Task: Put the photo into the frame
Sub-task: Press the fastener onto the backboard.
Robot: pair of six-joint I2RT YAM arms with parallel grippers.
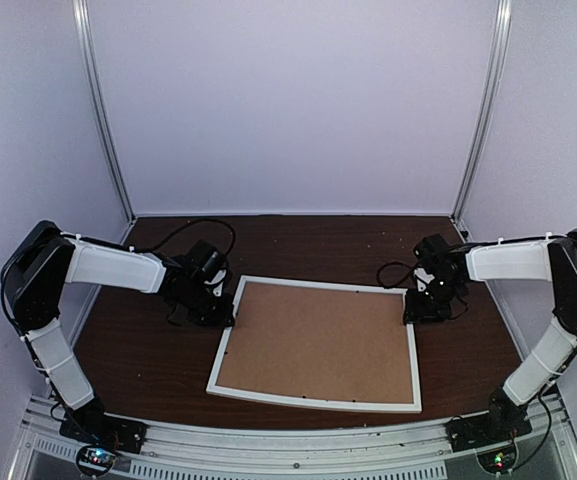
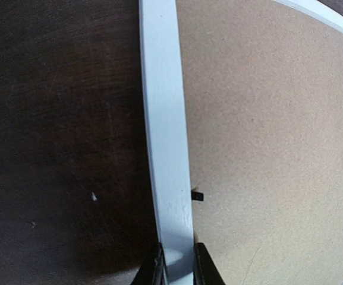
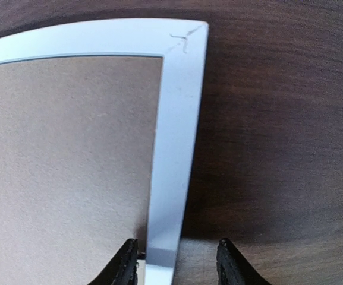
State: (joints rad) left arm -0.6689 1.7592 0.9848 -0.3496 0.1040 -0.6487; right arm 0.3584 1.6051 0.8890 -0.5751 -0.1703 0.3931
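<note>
The large white thin-edged picture frame [image 1: 313, 399] lay brown board up on the dark wooden table [image 1: 468, 350]; the left gripper [image 2: 176, 262] pinched its left rail tightly; the right gripper [image 3: 178, 261] straddled its right rail, jaws parted wider than the rail.

Pale lilac walls [image 1: 298, 100] close the dark wood bench [image 1: 308, 245] at 9, 12 and 3 o'clock; metal posts [image 1: 103, 110] mark the far corners. Light is soft and even.

Smooth white frame [image 2: 165, 119], matt brown board [image 1: 318, 340]
</note>
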